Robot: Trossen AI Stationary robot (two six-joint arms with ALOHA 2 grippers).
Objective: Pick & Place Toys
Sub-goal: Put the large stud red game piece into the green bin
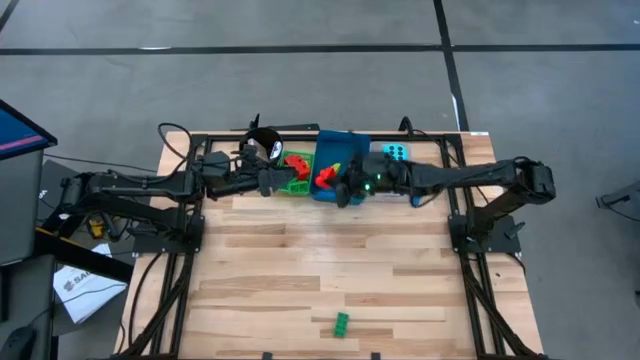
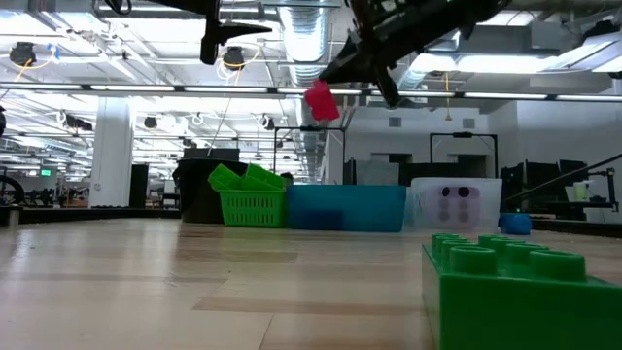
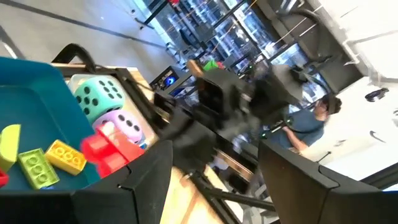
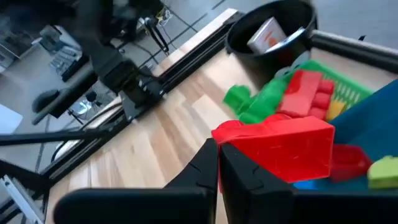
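- Right wrist view: right gripper [image 4: 217, 163] clamps a red brick [image 4: 283, 149] above the blue tray [image 1: 336, 150].
- Low view alone shows that brick high off the table [image 2: 194, 292].
- Left gripper [image 1: 268, 181] open, empty, beside the green basket [image 1: 296, 185].
- Green brick [image 1: 342, 322] lies alone near the table's front edge.

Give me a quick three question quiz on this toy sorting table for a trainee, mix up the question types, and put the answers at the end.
1. True or false: the right end effector is shut on a red brick.
2. Multiple choice: the lone green brick on the table lies
A. inside the green basket
B. alone near the front edge, far from the trays
C. in the black cup
3. Fill in: in the high view the left end effector hovers by the green ____.

Key: 1 true; 2 B; 3 basket.
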